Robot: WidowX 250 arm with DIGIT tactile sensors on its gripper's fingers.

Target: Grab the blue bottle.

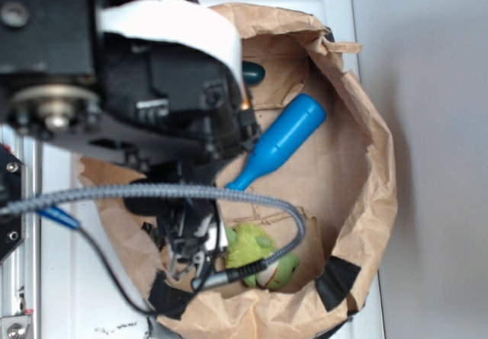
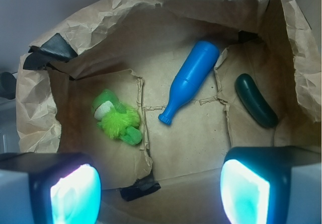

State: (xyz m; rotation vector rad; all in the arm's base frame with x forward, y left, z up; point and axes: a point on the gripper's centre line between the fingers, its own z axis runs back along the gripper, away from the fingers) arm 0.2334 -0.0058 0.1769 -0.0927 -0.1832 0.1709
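The blue bottle point(image 1: 282, 139) point(image 2: 190, 79) lies on its side on the brown paper floor inside a crumpled paper enclosure. In the wrist view its narrow flared neck points toward me and its wide body points away. My gripper point(image 2: 160, 194) hangs above the near side of the enclosure, short of the bottle. Its two fingers point(image 2: 75, 196) are spread wide apart and open, with only bare paper between them. In the exterior view the black arm point(image 1: 152, 87) covers the left part of the enclosure and touches nothing.
A green plush toy point(image 2: 116, 117) point(image 1: 255, 251) lies left of the bottle's neck. To the right rests a dark green cucumber-shaped object point(image 2: 256, 100), mostly hidden in the exterior view. Raised crumpled paper walls point(image 2: 166, 7) point(image 1: 374, 164) ring everything, held with black tape point(image 2: 141, 188).
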